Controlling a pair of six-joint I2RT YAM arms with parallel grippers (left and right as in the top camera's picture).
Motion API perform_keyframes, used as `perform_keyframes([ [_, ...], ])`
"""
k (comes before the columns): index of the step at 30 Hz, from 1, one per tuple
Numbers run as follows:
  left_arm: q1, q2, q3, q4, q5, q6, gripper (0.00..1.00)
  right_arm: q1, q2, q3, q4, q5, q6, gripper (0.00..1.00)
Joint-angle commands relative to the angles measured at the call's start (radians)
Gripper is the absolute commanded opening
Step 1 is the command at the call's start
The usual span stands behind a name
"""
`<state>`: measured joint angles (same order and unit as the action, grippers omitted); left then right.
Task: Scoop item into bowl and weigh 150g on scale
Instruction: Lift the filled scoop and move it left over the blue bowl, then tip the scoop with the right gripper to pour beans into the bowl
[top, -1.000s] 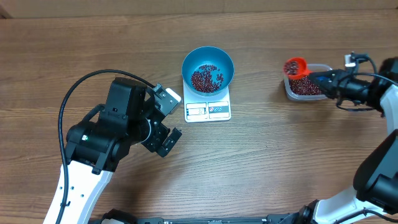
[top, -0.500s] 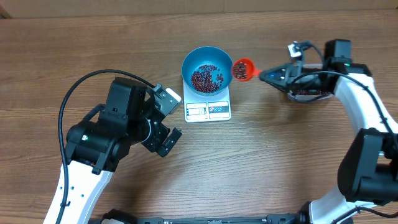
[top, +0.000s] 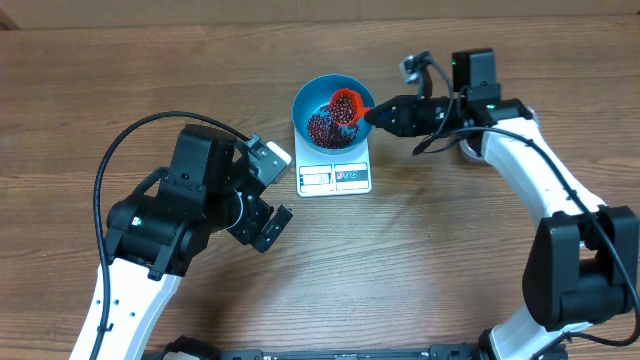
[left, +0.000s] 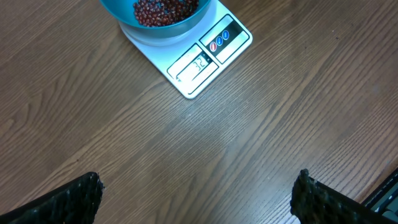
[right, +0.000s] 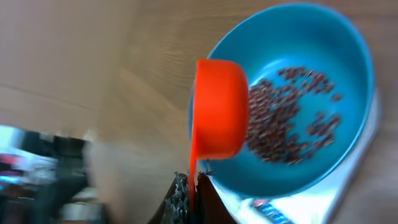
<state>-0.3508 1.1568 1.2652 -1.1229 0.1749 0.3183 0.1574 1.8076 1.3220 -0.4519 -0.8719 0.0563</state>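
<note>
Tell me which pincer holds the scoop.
The right pincer, shut on the orange scoop held over the blue bowl; the left pincer hangs open and empty.

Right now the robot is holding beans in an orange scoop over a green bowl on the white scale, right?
Almost. The bowl is blue, not green, as the overhead view shows. The rest stands: the right end effector holds beans in an orange scoop over that bowl on the white scale.

Overhead top-down; wrist cams near; all share bowl (top: 308, 100).
</note>
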Motion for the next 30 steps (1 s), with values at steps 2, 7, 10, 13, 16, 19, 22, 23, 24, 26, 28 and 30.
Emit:
perform_keyframes([
  [2,0.004,0.002,0.020,0.001,-0.006,0.018,1.00,0.032,0.004,0.006,0.029,0.202,-0.228,0.04],
  [7,0.004,0.002,0.020,0.001,-0.006,0.018,1.00,0.050,0.004,0.007,0.085,0.271,-0.302,0.04],
  [10,0.004,0.002,0.020,0.001,-0.006,0.018,1.00,0.062,0.004,0.007,0.095,0.321,-0.347,0.04],
  [13,0.004,0.002,0.020,0.001,-0.006,0.018,1.00,0.079,0.003,0.007,0.095,0.374,-0.380,0.04],
  [16,0.004,0.002,0.020,0.001,-0.006,0.018,1.00,0.097,0.001,0.007,0.095,0.426,-0.407,0.04],
  [19,0.004,0.002,0.020,0.001,-0.006,0.018,1.00,0.122,-0.003,0.007,0.095,0.517,-0.429,0.04],
  [22,0.004,0.002,0.020,0.001,-0.006,0.018,1.00,0.139,-0.011,0.007,0.091,0.577,-0.433,0.04],
  [23,0.004,0.002,0.020,0.001,-0.006,0.018,1.00,0.144,-0.016,0.007,0.091,0.590,-0.433,0.04],
  [24,0.004,0.002,0.020,0.001,-0.006,0.018,1.00,0.148,-0.021,0.007,0.091,0.596,-0.433,0.04],
  [26,0.004,0.002,0.020,0.001,-0.006,0.018,1.00,0.153,-0.035,0.007,0.089,0.602,-0.451,0.04],
  [28,0.004,0.002,0.020,0.001,-0.006,0.018,1.00,0.158,-0.055,0.007,0.088,0.614,-0.458,0.04],
  [30,0.004,0.002,0.020,0.001,-0.006,0.018,1.00,0.158,-0.076,0.007,0.087,0.619,-0.458,0.04],
])
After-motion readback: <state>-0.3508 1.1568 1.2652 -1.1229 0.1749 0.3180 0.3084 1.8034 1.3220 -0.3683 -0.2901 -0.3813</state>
